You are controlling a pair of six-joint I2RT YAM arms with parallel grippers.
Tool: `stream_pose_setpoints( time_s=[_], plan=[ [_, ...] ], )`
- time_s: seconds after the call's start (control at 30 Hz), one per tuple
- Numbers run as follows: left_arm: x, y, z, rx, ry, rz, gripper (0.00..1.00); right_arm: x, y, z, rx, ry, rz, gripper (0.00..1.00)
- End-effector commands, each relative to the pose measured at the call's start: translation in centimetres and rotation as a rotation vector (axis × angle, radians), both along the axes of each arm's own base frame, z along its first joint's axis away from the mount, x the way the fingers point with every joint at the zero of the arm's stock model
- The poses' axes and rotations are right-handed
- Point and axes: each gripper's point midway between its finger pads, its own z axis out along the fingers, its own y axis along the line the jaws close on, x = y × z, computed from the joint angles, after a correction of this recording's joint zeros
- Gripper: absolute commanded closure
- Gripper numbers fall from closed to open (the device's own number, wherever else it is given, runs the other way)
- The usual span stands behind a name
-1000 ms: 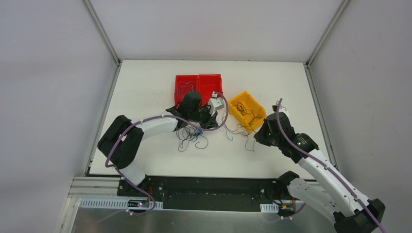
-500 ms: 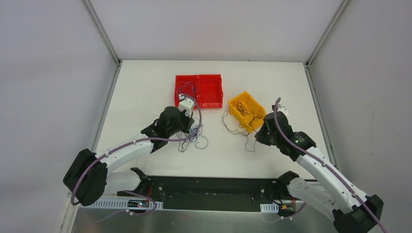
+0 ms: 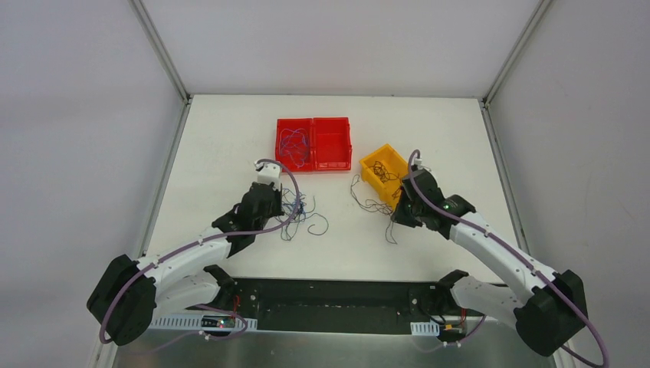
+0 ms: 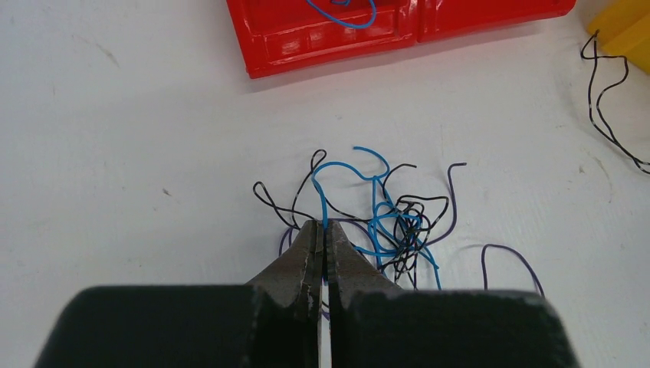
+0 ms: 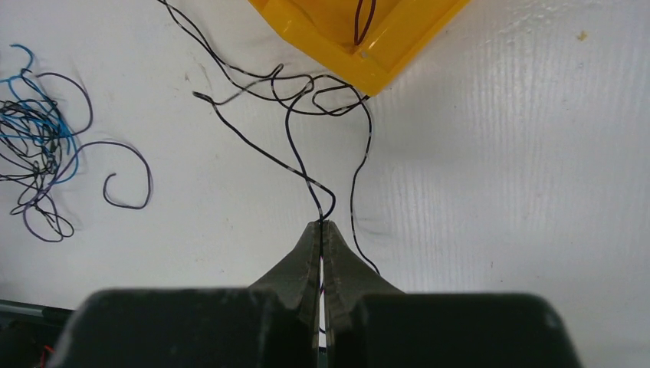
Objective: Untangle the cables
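White desk (image 3: 215,130) carries the cables (image 4: 383,222), a loose tangle near the red bins (image 3: 313,143). Left fingers (image 4: 305,257) are pressed together, apparently pinching a blue strand. Right fingers (image 5: 306,257) pinch a dark strand trailing from the yellow bin (image 5: 322,31).

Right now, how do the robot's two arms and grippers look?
The left arm and right arm are alike: white links between bulky black joint housings, with a lilac cable running along each. The left gripper and right gripper each have a black blocky body and two dark, tapered, pointed fingers.
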Motion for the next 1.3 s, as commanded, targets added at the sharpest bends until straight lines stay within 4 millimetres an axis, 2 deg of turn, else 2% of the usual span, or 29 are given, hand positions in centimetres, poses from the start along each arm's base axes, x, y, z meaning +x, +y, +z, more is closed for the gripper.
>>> stream_pose_setpoints(
  time_s=[0.0, 0.17, 0.33, 0.43, 0.57, 0.6, 0.7, 0.73, 0.77, 0.87, 0.9, 1.0, 1.27],
  plan=[
    [0.4, 0.2, 1.1, 0.009, -0.064, -0.022, 1.00, 1.7, 2.2, 0.9, 0.035, -0.016, 0.083, 1.00],
    [0.2, -0.4, 1.3, -0.010, -0.112, -0.072, 1.00, 4.1, 3.1, 0.3, -0.039, 0.007, 0.114, 1.00],
    [-0.2, -0.9, 1.5, -0.014, -0.141, -0.130, 1.00, 6.5, 5.0, 0.1, -0.075, 0.028, 0.183, 0.97],
    [-0.3, -0.8, 1.6, -0.015, -0.153, -0.132, 1.00, 7.7, 5.9, -0.7, -0.124, 0.047, 0.218, 0.95],
    [-0.5, -1.0, 1.6, -0.021, -0.172, -0.154, 1.00, 9.2, 6.2, -2.1, -0.219, 0.079, 0.241, 0.88],
    [-0.5, -1.0, 1.7, -0.022, -0.175, -0.157, 1.00, 9.5, 6.3, -2.3, -0.237, 0.090, 0.247, 0.85],
    [-0.5, -1.1, 1.7, -0.020, -0.176, -0.166, 1.00, 9.3, 6.7, -3.6, -0.289, 0.145, 0.298, 0.60],
    [-0.6, -1.2, 1.6, -0.020, -0.175, -0.170, 1.00, 9.1, 6.8, -3.9, -0.316, 0.161, 0.311, 0.54],
    [-0.6, -1.2, 1.6, -0.018, -0.175, -0.174, 1.00, 8.8, 6.8, -4.1, -0.348, 0.167, 0.326, 0.48],
    [-0.6, -1.4, 1.5, -0.019, -0.174, -0.183, 1.00, 8.3, 6.7, -4.2, -0.416, 0.161, 0.340, 0.21],
    [-0.6, -1.4, 1.5, -0.018, -0.175, -0.184, 1.00, 8.2, 6.6, -4.1, -0.423, 0.159, 0.340, 0.16],
    [-0.6, -1.5, 1.4, -0.018, -0.176, -0.187, 1.00, 7.8, 6.2, -4.3, -0.436, 0.169, 0.340, 0.10],
    [-0.7, -1.3, 1.6, -0.018, -0.185, -0.185, 1.00, 7.1, 5.9, -6.2, -0.443, 0.206, 0.324, 0.11]
  ],
)
